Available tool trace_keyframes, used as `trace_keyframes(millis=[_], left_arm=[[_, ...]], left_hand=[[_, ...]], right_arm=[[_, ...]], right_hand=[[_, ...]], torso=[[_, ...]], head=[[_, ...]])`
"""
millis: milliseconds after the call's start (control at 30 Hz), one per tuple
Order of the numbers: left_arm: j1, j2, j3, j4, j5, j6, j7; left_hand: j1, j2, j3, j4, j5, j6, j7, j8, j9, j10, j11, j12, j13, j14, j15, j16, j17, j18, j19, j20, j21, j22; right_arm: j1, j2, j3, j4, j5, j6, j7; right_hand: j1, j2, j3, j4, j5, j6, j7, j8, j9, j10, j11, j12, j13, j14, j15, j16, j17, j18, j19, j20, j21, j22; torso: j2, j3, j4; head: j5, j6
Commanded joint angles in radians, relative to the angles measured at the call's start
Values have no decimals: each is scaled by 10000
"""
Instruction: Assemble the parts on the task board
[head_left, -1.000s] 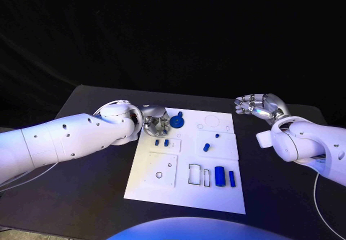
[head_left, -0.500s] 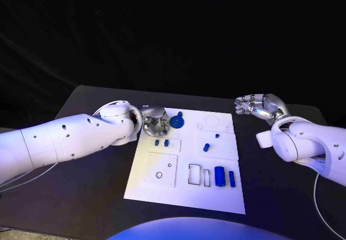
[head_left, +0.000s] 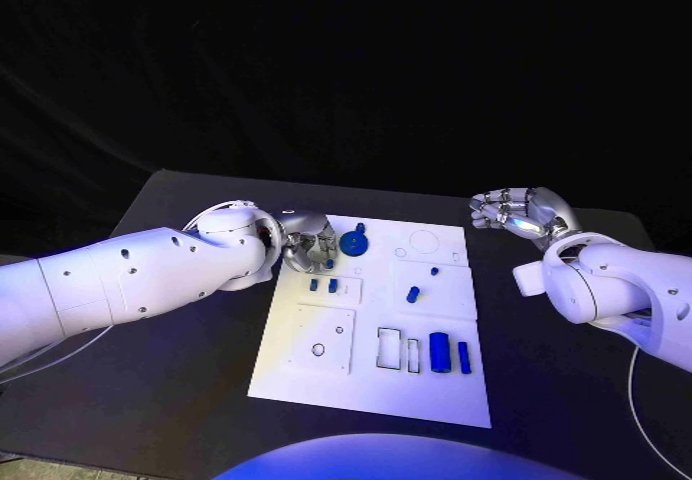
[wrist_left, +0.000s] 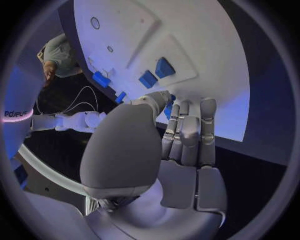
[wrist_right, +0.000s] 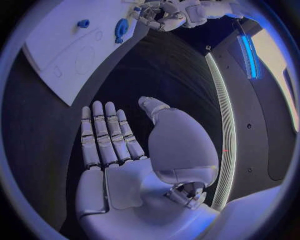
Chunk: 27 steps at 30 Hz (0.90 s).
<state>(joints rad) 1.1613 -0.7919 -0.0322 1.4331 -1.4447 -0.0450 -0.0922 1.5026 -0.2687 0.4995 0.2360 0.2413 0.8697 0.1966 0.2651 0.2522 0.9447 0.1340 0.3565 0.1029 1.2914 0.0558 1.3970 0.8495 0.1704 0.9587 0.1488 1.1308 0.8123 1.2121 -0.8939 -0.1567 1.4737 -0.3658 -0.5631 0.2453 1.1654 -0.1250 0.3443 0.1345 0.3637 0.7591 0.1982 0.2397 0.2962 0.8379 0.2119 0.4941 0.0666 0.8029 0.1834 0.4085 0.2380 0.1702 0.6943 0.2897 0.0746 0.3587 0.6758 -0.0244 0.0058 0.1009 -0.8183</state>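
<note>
Table: black tabletop bearing the white rectangular task board at its middle.
Left hand: silver many-fingered left hand over the board's far left corner, just beside the round blue disc part; fingers curled downward toward the board. A small blue piece shows at the fingertips in the left wrist view, but whether it is grasped cannot be told.
Right hand: silver right hand above bare table off the board's far right edge, well apart from every part; palm flat, fingers straight and side by side, grasping nothing.
Blue parts: two small blue blocks near the left hand; one short blue peg mid-board; two upright blue bars toward the near right.
Recesses: empty rectangular outlines beside the bars; circular outline at the far edge.
</note>
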Motion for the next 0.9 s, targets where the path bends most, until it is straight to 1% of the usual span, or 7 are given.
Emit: trace_keyframes(millis=[33,233,467,600,667,767,900], left_arm=[[-5,-56,5,9,130,52,-18],[-7,-294,20,32,670,-231,212],[-2,-519,78,-99,2053,-942,776],[3,-701,115,-274,4048,-1309,1906],[6,-796,125,-356,5283,-1358,2548],[11,-925,133,-437,7336,-1358,3371],[15,-1073,136,-443,10030,-1245,4066]], left_hand=[[9,-79,-111,13,18,-143,22,-75,-46,-255,66,-83,-46,-93,97,-27,-133,-7,-35,114,-72,-67],[164,71,-845,50,23,-734,-63,-391,-302,-1064,174,-129,-200,-223,204,-7,-373,28,-156,234,-196,-225],[452,324,-1212,152,48,-538,68,-242,-328,-1223,185,88,-229,-323,215,-23,-609,60,-244,250,-288,-370],[694,384,-652,179,41,57,145,87,-321,-680,181,551,-163,-706,188,-254,-1354,146,-611,226,-490,-740],[768,393,-310,124,26,134,147,150,-359,-653,175,638,-188,-1813,155,-1078,-3378,151,-810,188,-622,-826],[653,436,-186,146,4,173,132,203,-376,-570,141,739,-185,-2078,144,-1390,-3831,151,-927,179,-733,-884],[445,537,-93,106,-12,212,46,305,-397,-179,38,1034,-129,-2326,60,-1930,-4148,153,-1113,131,-1052,-1072]], right_arm=[[-6,-9,2,-24,-620,307,-65],[-7,-26,3,-92,-1389,597,-211],[-7,-32,5,-223,-2507,1003,-384],[-5,-47,12,-263,-3472,1548,-576],[7,-55,16,-251,-3976,1829,-709],[59,-66,24,-201,-5000,2272,-991],[166,-74,31,-69,-6678,2813,-1503]], right_hand=[[349,22,166,-238,-489,-5,740,67,7,-90,-9,40,-15,-80,-29,99,-75,-5,-45,-9,38,-24],[868,-65,641,-819,-1047,217,649,172,3,-166,-70,-87,-34,146,-105,296,-184,61,90,-19,124,-27],[1070,-182,1390,-1351,-1284,537,474,232,-43,128,-242,-329,-38,913,-368,599,-256,143,1175,-224,815,226],[1230,-148,2050,-1719,-1509,1065,214,361,-19,885,-542,-629,-58,2905,-973,1185,13,140,2548,-849,1880,772],[1257,-100,2103,-1892,-1534,1241,131,331,-45,1203,-685,-936,-62,3677,-1170,1384,175,98,2961,-1140,2506,1224],[1263,-20,1984,-2207,-1487,1597,-51,220,-123,1899,-943,-1517,-59,5062,-1511,2022,630,85,3411,-1557,3880,2331],[1142,-64,1967,-2400,-1527,1861,-177,90,-191,2454,-1090,-2007,-42,5937,-1696,2782,1154,103,3616,-1786,4908,3187]], torso=[[-5,-2,-4],[-8,-10,-1],[-13,-5,4],[-13,-10,-10],[-3,-9,-12],[-1,-11,-4],[2,-11,4]], head=[[-7,0],[-31,37],[-59,83],[-102,126],[-168,164],[-353,198],[-606,213]])
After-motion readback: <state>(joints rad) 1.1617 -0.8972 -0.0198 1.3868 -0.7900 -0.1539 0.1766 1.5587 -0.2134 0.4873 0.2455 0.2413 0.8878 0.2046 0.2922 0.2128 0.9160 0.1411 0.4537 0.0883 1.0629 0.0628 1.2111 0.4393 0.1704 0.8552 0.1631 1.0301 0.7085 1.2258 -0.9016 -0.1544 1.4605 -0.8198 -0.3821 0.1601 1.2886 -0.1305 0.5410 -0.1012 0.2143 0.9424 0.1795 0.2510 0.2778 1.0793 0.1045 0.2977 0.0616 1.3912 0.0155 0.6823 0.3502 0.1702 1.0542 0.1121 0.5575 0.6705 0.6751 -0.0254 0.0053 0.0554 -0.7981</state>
